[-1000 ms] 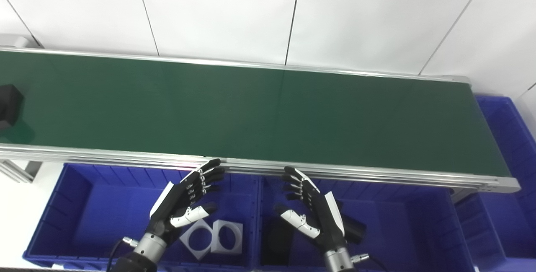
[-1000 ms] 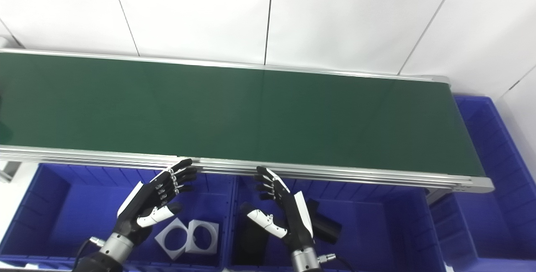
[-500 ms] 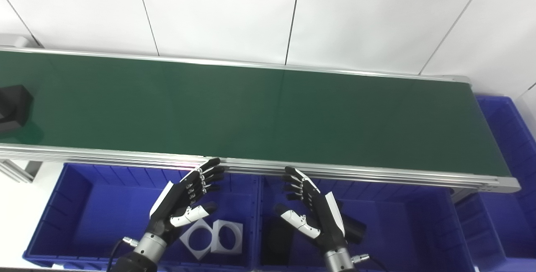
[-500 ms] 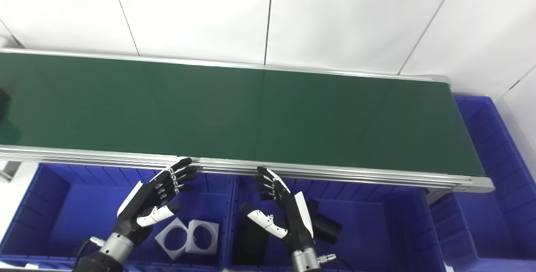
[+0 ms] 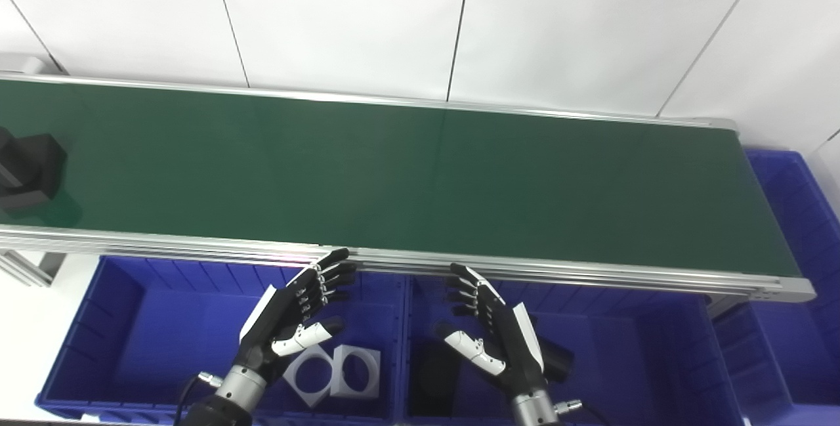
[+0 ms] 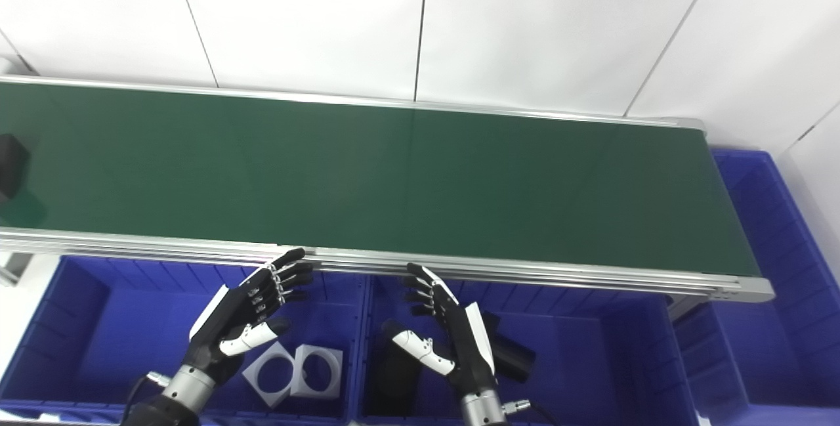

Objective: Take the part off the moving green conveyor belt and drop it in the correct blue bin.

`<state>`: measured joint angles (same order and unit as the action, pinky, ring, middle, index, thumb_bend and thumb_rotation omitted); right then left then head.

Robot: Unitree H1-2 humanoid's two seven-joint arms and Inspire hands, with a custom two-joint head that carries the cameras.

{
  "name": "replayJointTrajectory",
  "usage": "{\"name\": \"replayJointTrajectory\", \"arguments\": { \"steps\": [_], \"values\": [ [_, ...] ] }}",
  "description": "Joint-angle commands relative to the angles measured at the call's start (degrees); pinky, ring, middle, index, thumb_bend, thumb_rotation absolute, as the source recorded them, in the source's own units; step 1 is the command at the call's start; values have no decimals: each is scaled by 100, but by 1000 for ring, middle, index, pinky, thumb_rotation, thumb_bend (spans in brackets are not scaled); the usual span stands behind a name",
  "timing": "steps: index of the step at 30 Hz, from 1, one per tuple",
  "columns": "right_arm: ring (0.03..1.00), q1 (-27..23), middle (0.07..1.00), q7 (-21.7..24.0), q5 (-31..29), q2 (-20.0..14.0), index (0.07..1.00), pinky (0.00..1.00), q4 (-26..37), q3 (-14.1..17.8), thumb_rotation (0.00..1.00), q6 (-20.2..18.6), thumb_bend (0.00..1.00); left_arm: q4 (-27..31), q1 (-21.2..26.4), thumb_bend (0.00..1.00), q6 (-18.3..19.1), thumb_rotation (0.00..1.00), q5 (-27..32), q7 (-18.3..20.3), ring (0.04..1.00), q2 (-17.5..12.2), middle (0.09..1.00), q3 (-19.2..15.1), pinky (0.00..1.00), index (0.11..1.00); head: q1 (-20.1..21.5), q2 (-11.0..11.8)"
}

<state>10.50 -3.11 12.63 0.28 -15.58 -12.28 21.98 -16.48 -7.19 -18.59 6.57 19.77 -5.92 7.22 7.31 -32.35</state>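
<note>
White wall panels back the green conveyor belt [image 5: 420, 176]. Left hand [image 5: 289, 321] and right hand [image 5: 499, 334] hover spread, empty. Far left of them rides a black part [image 5: 29, 163].

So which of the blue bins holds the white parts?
The left front bin, below the left hand: two white ring-holed parts lie in it. The middle bin holds dark parts; the far-right bin's contents are not visible.

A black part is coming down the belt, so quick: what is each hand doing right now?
Left hand: open, holding nothing, above the blue bin.
Right hand: open, holding nothing.
</note>
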Motion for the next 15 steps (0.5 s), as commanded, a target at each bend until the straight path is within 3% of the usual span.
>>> {"name": "replayJointTrajectory", "arguments": {
  "steps": [1, 15],
  "values": [
    [758, -86, 807, 2, -30, -8, 860, 697, 101, 24, 612, 287, 700, 57, 107, 958, -193, 495, -23, -31, 822, 49, 828, 19, 769, 876, -2, -7],
    [766, -102, 826, 53, -161, -256, 884, 693, -24, 76, 512, 479, 563, -271, 193, 970, -254, 414, -80, -56, 817, 221, 826, 123, 767, 858, -1498, 592]
  ]
}}
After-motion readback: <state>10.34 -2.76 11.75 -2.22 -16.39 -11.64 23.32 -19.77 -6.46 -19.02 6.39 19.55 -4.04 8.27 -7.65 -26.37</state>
